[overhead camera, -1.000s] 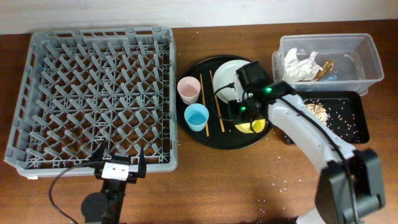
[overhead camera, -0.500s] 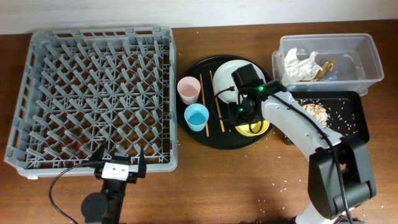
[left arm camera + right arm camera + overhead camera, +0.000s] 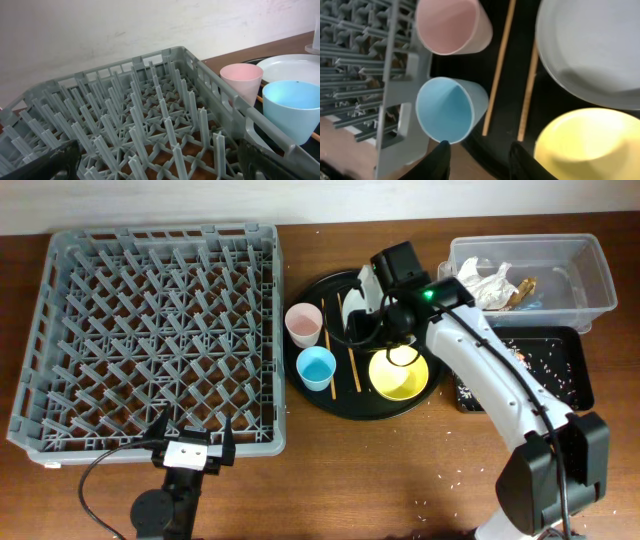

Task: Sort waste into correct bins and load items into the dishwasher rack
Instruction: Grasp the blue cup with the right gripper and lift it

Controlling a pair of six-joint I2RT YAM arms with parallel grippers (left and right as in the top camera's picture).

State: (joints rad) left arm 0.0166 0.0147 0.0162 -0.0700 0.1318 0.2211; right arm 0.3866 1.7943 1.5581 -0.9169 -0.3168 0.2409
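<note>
Left jaws: spread wide, empty, at near rim of rack (image 3: 160, 231). Right jaws: partly apart, gripping nothing, above round tray (image 3: 340, 402). On that tray: yellow bowl (image 3: 399, 375), blue cup (image 3: 316, 367), chopsticks (image 3: 352, 370), pink cup (image 3: 303, 324), plate (image 3: 595, 50). Right side: black tray (image 3: 560, 380); beyond it, tub (image 3: 590, 280) holding napkin (image 3: 490, 280) and wrapper (image 3: 522, 288).

From overhead, looks straight down on the whole counter (image 3: 400, 480). From the left wrist, peers low across the dishwasher rack (image 3: 150, 115) toward the wall (image 3: 100, 30). From the right wrist, stares down, tight over the round black tray (image 3: 514, 75). Catches pink cup (image 3: 452, 25), blue cup (image 3: 447, 110) in all three.
</note>
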